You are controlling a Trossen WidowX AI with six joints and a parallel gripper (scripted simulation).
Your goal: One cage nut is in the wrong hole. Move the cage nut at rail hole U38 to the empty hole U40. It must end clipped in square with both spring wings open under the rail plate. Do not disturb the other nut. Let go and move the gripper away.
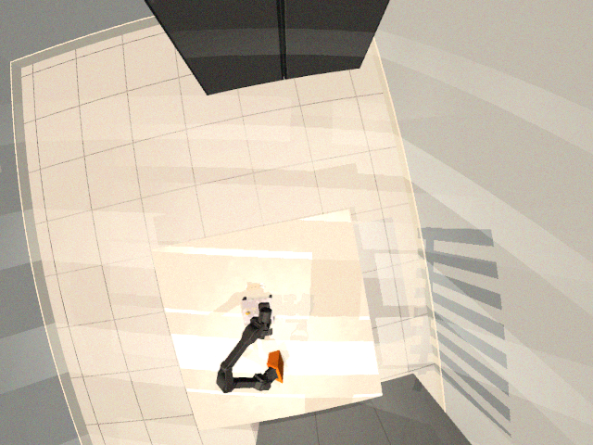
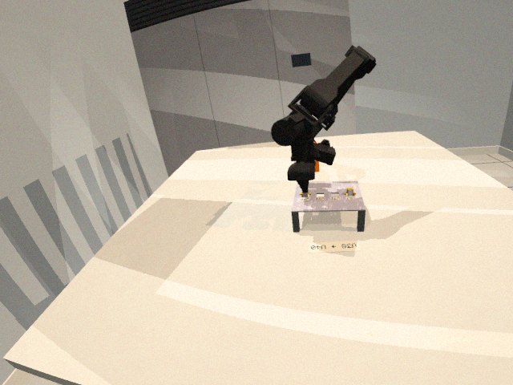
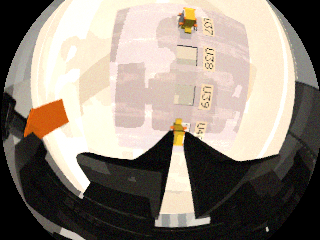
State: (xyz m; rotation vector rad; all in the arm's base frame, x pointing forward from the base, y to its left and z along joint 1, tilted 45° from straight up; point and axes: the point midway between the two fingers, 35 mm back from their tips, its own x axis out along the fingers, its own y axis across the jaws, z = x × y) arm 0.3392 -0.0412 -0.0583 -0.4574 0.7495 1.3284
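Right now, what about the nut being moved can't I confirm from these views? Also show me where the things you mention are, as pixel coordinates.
- Spring wings of the held cage nut (image 3: 178, 131): below the rail plate (image 2: 327, 204) (image 3: 135, 95), no view shows them.
- Square seating at U40: wrist view, the tool (image 2: 305, 192) (image 3: 178, 136) covers part of the hole.
- U40's last digit: wrist view, cut short beside the fingers.
- Nut in top view: hidden under the arm.

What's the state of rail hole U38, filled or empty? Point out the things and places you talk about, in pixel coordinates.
Empty: the wrist view shows hole U38 (image 3: 187, 55) as a bare square opening, with no yellow nut in it.
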